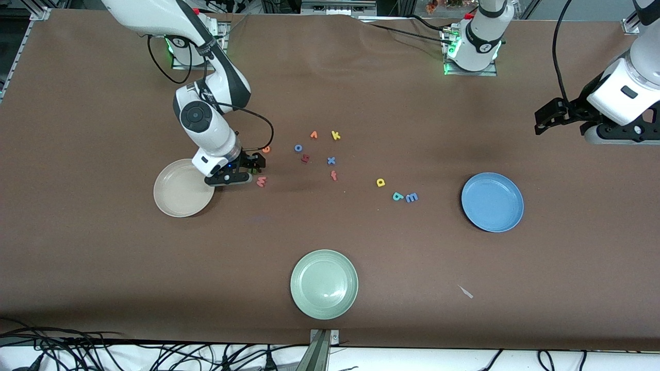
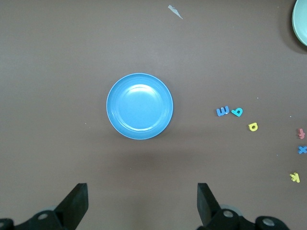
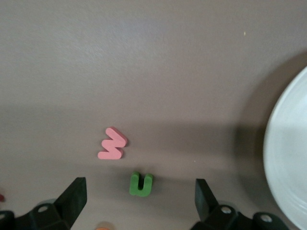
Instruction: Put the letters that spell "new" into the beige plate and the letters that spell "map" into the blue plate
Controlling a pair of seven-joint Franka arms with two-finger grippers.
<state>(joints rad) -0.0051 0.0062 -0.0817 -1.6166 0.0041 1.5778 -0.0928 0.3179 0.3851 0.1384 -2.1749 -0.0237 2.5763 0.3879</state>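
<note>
The green "n" lies on the worktop between the spread fingers of the right hand, with the pink "w" just beside it and the beige plate close by, a handy spot for dropping letters in. The blue "m", teal "a" and yellow "p" sit together near the blue plate, both plates bare. The left hand waits spread wide above that end.

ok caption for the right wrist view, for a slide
Open right end effector low over the green "n", pink "w" just past it, beige plate alongside.
</note>
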